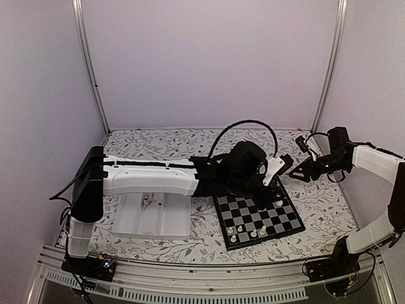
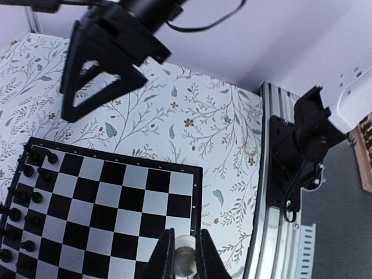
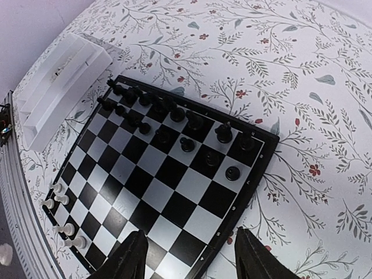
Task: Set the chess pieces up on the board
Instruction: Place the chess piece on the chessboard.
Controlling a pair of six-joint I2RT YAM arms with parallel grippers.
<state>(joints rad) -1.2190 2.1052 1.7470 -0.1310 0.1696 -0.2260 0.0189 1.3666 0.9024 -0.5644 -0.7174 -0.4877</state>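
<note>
While the left gripper (image 2: pixel 183 239) is clenched on a cream-white chess piece (image 2: pixel 185 260), held upright between its fingers over squares near one edge of the board (image 3: pixel 192 180), the right gripper (image 3: pixel 190 237) hangs nearby, just beyond the board's edge, its jaws apart with nothing between them. Black pieces (image 3: pixel 174 113) fill the rows along the side far from the arm bases; a few cream-white pieces (image 3: pixel 68 228) stand along the near side. A white tray (image 1: pixel 166 223) lies left of the board on the floral cloth (image 1: pixel 171 142).
</note>
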